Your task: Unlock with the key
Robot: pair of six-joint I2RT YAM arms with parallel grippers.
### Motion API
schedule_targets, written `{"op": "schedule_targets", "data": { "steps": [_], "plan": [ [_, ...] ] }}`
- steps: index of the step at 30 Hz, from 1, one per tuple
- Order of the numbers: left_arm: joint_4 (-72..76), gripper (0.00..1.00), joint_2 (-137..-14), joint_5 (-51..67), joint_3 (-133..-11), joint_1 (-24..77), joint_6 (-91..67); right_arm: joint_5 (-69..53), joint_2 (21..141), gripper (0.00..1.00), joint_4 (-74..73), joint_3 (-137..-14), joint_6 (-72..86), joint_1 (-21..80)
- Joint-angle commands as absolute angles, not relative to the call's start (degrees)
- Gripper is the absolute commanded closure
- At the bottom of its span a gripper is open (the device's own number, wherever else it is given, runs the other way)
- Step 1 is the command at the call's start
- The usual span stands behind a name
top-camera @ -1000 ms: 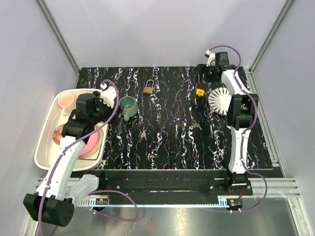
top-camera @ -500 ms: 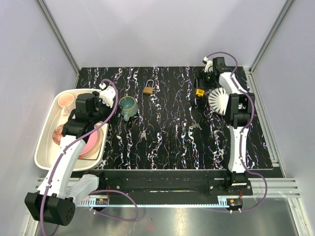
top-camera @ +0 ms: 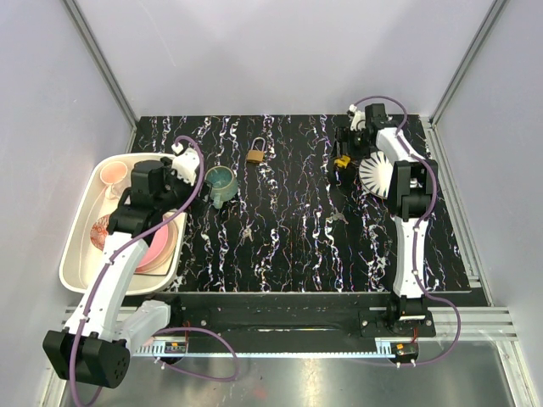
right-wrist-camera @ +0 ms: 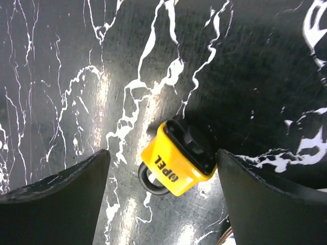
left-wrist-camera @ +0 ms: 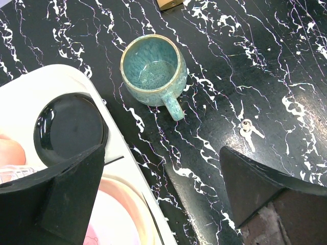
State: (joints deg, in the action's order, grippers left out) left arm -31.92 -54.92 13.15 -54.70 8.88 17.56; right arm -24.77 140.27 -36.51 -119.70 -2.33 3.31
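Two grippers, jaws apart, both empty: left gripper [left-wrist-camera: 162,153] near green mug, right gripper [right-wrist-camera: 162,153] over yellow tape measure. Tape measure likely hard, smooth, slippery; take by flat body sides.

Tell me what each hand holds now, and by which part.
Nothing is held: the left hand is open, and the right hand is open above the yellow tape measure.

One padlock [top-camera: 254,153], one tape measure, two mugs, one tray [top-camera: 72,263], one key bunch [left-wrist-camera: 249,129].
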Motion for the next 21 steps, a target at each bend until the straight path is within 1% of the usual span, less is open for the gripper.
{"op": "schedule_targets", "data": {
  "steps": [1,6,14,21],
  "plan": [
    [-28.7,0.01,-55.2,14.4,-54.1,8.6,17.1,-28.0,136.6,0.10,-37.4,-116.0,-1.8,4.7],
    [-28.7,0.01,-55.3,14.9,-54.1,8.6,17.0,-28.7,134.5,0.12,-36.7,-111.8,-2.2,6.1],
    [-28.7,0.01,-55.5,15.2,-54.1,8.6,17.1,-28.7,132.3,0.13,-35.5,-107.0,-2.4,10.4],
    [-28.7,0.01,-56.1,16.0,-54.2,8.6,17.0,-25.3,128.2,0.13,-38.0,-103.9,-5.9,11.9]
  ]
}}
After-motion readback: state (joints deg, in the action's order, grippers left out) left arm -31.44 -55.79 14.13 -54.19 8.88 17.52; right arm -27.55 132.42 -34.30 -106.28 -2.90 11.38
